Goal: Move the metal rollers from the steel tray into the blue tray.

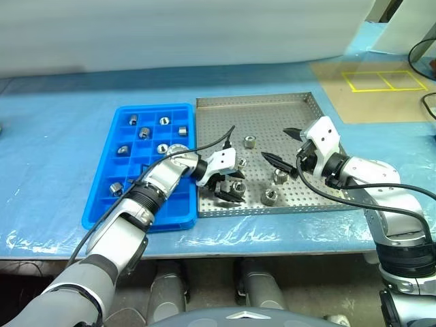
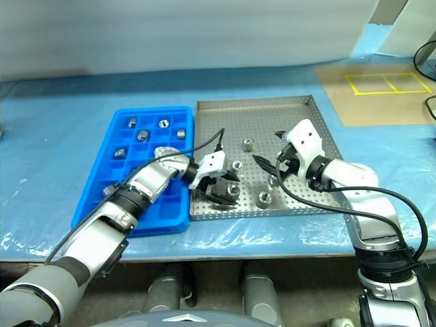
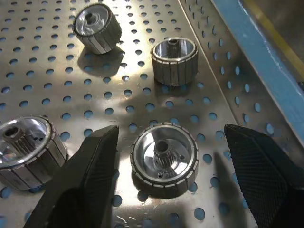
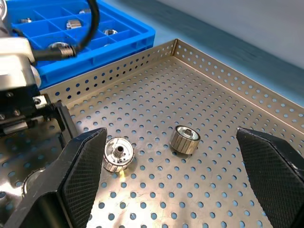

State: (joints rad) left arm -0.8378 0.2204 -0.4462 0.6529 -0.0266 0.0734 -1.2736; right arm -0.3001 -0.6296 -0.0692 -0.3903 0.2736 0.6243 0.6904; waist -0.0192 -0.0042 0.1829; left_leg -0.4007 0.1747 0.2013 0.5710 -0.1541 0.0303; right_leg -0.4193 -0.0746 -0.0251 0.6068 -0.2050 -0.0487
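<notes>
Now the left tool (image 3: 164, 156), open, straddles one roller (image 3: 165, 159); another roller (image 3: 26, 149) crowds its finger, the steel tray (image 3: 209, 42) rim close beside; right tool (image 1: 282, 145) open, empty.

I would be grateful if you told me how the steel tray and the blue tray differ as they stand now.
The steel tray is grey metal with one open perforated floor; the blue tray is bright plastic divided into small square compartments. The steel tray is the wider, the blue tray narrower. In the steel tray the metal rollers lie loose together; in the blue tray they sit in separate compartments. Both have low rims and rest side by side.
</notes>
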